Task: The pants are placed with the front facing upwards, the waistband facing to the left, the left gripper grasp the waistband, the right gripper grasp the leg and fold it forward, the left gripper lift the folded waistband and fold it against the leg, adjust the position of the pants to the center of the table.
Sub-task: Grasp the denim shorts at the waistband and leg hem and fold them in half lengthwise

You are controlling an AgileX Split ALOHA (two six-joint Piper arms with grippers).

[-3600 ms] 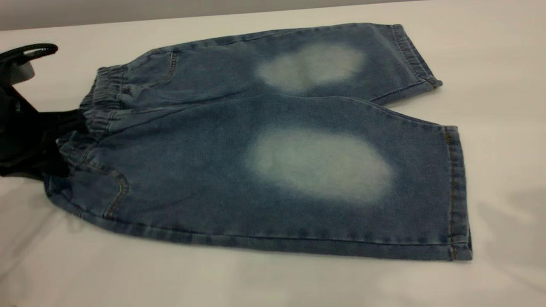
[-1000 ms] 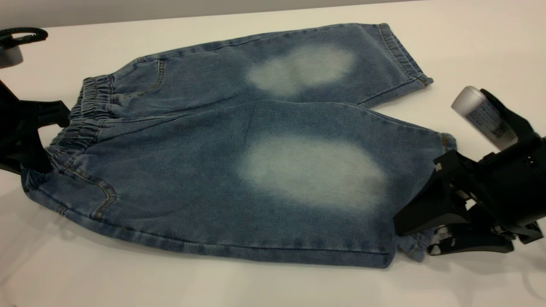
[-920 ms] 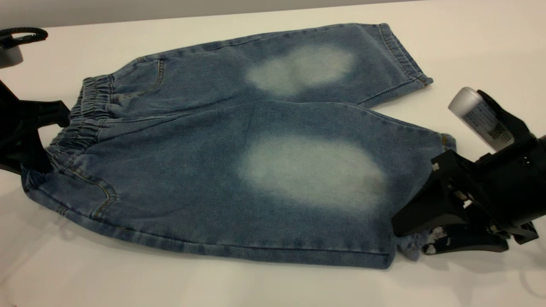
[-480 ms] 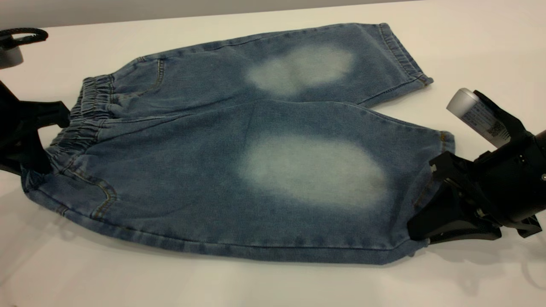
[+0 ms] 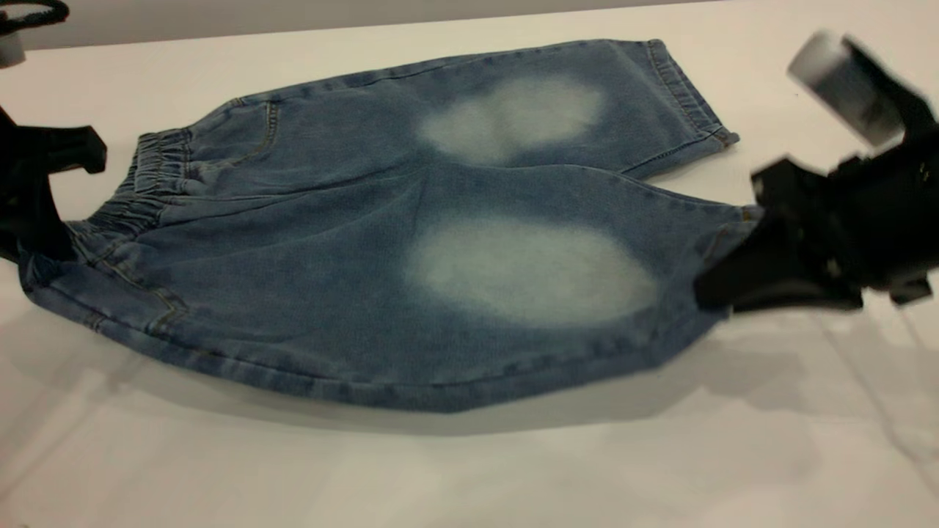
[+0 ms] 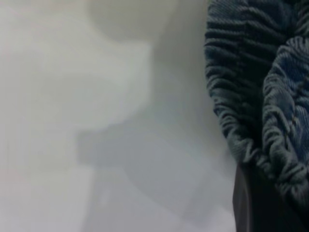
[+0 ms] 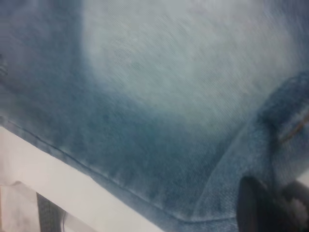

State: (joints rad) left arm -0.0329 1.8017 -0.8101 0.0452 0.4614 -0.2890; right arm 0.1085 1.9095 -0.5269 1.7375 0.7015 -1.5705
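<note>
While one pair of pants (image 5: 381,249) is spread across the middle of the white bench (image 5: 469,477), its near edge is raised. At centre left, the waistband (image 5: 150,183) is gripped by the left gripper (image 5: 40,220); at centre right, one leg hem is pinched in the right gripper (image 5: 722,282) fingers. Two pale ovals are counted.

The table (image 5: 469,477) is a plain white top that fills the scene. The pants (image 5: 352,279) lie on it front up, waistband (image 5: 147,183) at the left and legs to the right. Their near edge is raised off the surface, throwing a shadow below.
</note>
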